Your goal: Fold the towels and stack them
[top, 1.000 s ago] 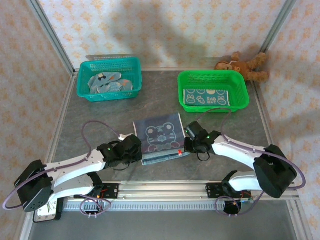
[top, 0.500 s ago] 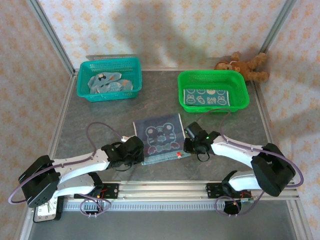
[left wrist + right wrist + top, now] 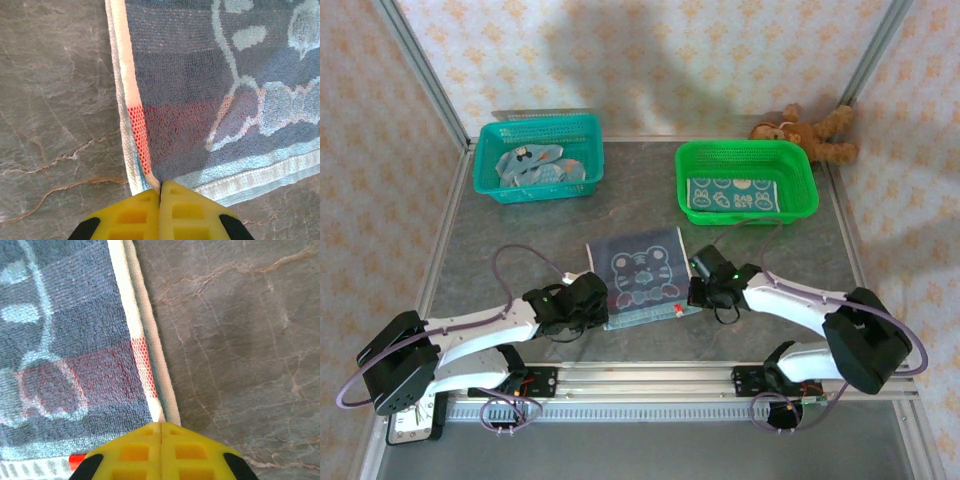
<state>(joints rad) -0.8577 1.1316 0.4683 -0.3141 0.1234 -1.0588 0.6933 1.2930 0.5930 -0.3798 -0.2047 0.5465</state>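
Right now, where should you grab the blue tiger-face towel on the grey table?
Probably its two near corners, coming from the near side. The blue tiger-face terry towel lies flat on the grey marbled table, so only its hemmed corners can be pinched; the left gripper and right gripper are shut there.

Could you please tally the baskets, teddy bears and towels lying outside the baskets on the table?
Baskets: 2 (teal basket, green basket)
Teddy bear: 1
Towels outside baskets: 1 (tiger towel)
Total: 4
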